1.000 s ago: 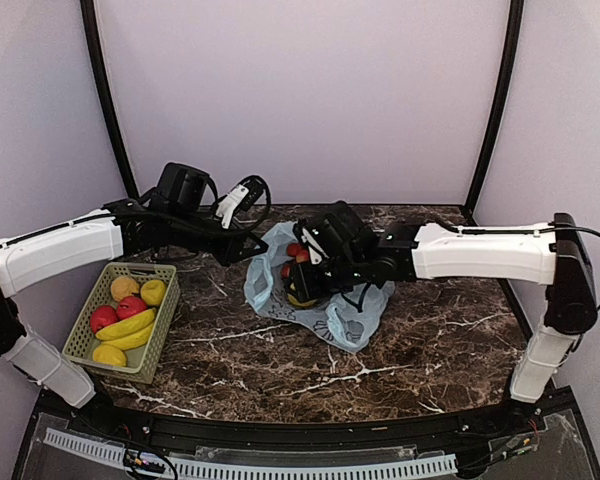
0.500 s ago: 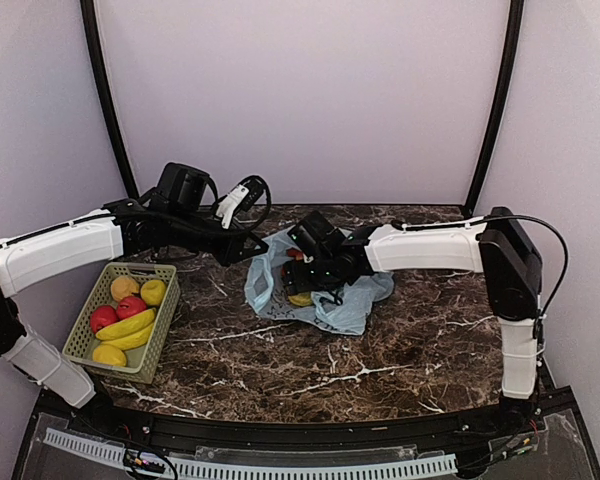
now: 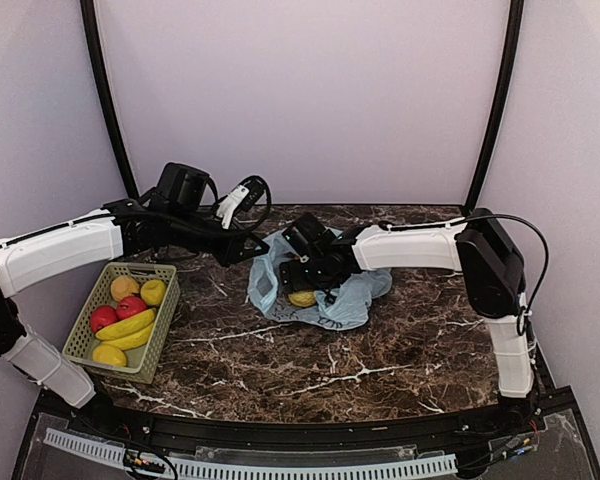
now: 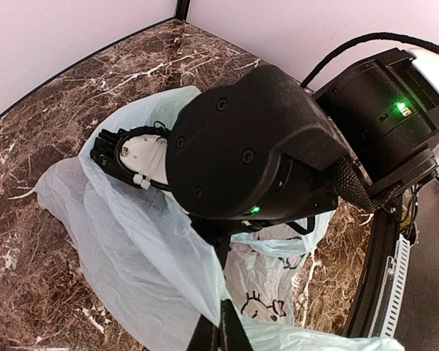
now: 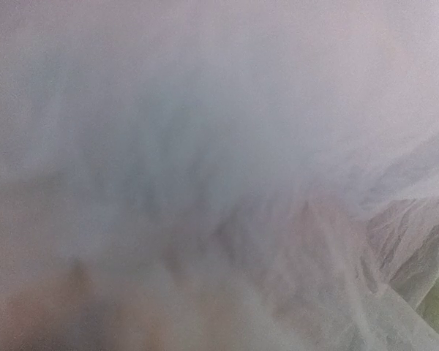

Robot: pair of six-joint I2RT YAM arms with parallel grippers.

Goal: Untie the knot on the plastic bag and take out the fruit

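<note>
Top view: plastic bag (image 3: pixel 325 300) lies crumpled at centre of the marble table (image 3: pixel 380 350), a bit above mid-frame, mouth facing up-left. No knot can be made out in any view.

L gripper (image 3: pixel 254 250) sits at the bag's upper-left edge. In the L wrist view its fingers are together at bottom centre (image 4: pixel 219 329), pinched on a fold of bag film that rises to them in a peak. Bag (image 4: pixel 132 248) spreads across lower left and centre of that frame, with a dark cartoon print on the film at lower centre.

R gripper (image 3: pixel 300 272) is pushed into the bag mouth from the right, arm stretched across the upper-right part of the table. L wrist view: the R wrist body fills frame centre, and its camera sits left of centre, ringed by film. Can't tell whether the R fingers are apart or together. R wrist view is blanked by blurred bag film (image 5: pixel 205 146) right against the lens.

Fruit: one round yellow-green fruit (image 3: pixel 302 298) shows inside the bag, just below the R gripper. Any others are hidden by gripper and film.

Left of frame: green basket (image 3: pixel 140 267) on the table, well apart from the bag, holding bananas, red apples and yellowish round fruit.
</note>
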